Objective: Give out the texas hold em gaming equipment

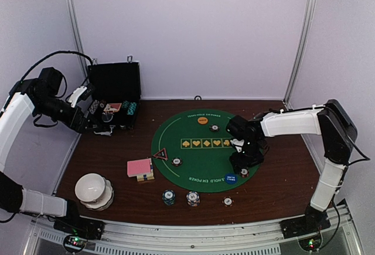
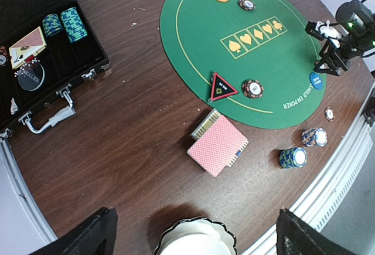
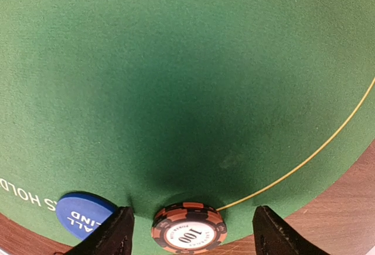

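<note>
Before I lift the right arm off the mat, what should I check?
1. Right tool open: ok, one finger stands clear on each side of the chip.
2. Chip lying flat on the green mat: ok, at the mat's edge.
3. Right tool clear of the blue button: cannot tell, the button's edge runs behind one finger.
4. Left tool open with nothing between its fingers: ok.
5. Arms well apart: ok, the left one is over by the black case.
</note>
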You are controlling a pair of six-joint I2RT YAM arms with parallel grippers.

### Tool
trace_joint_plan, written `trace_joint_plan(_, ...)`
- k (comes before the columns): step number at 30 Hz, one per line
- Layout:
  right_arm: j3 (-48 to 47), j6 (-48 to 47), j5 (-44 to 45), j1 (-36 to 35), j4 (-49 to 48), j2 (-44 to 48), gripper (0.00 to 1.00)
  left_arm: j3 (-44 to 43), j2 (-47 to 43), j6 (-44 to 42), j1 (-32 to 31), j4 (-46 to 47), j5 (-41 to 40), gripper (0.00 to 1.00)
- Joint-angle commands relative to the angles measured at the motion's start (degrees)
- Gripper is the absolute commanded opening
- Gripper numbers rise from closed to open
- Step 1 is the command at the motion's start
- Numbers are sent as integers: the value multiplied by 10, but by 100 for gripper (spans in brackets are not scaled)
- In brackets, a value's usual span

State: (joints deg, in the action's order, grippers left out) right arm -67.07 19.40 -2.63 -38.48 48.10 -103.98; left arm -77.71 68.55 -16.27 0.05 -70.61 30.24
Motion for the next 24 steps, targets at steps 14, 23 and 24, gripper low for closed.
trace_joint_plan(14,-126,-19,-1,-190,68,98,85,-16,-1,-10,4,0,-1,98)
trace_joint_plan(23,-195,-37,-34,-299,72,-6,98,-17,-1,-10,4,0,5,98)
trace_joint_plan(24,-201,-41,-36,-303,73,-16,99,-17,-1,-10,4,0,4,97)
